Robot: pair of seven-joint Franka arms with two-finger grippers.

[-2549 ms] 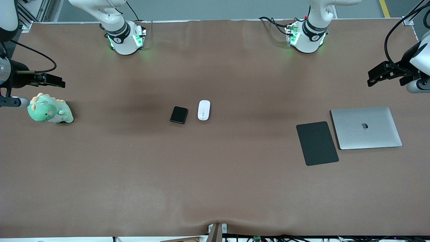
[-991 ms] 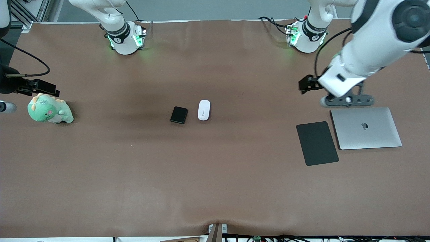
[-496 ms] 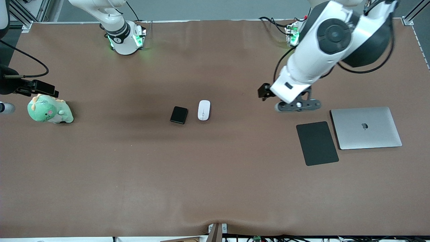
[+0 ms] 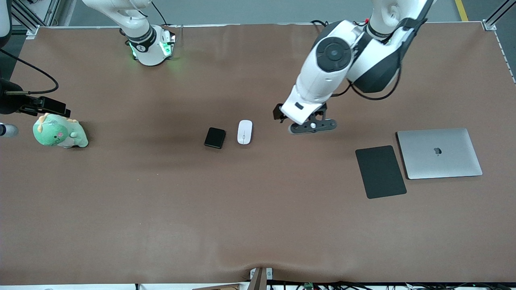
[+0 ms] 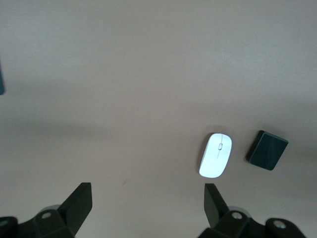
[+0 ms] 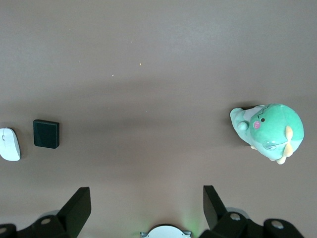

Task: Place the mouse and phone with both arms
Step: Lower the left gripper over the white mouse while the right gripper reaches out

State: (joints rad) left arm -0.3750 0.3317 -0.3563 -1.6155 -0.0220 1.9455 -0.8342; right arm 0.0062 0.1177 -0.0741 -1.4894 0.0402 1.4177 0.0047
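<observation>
The white mouse (image 4: 244, 131) and the small glossy black phone (image 4: 215, 137) lie side by side at the middle of the table, the phone toward the right arm's end. My left gripper (image 4: 279, 113) hangs open and empty over bare table just beside the mouse, toward the left arm's end. Its wrist view shows the open gripper (image 5: 147, 189) with the mouse (image 5: 216, 154) and the phone (image 5: 267, 149) ahead of it. My right gripper (image 4: 55, 106) waits open and empty above the green plush. In the right wrist view the gripper (image 6: 146, 191) is open, with the phone (image 6: 46, 134) and the mouse (image 6: 9, 144) far off.
A green dinosaur plush (image 4: 59, 131) sits at the right arm's end, also in the right wrist view (image 6: 270, 130). A closed silver laptop (image 4: 439, 153) and a flat matte black mat (image 4: 380, 171) lie at the left arm's end.
My left arm has swung in from the left arm's end of the table to just beside the mouse. The right gripper shifted slightly at first, then stayed still. Mouse and phone have not moved.
</observation>
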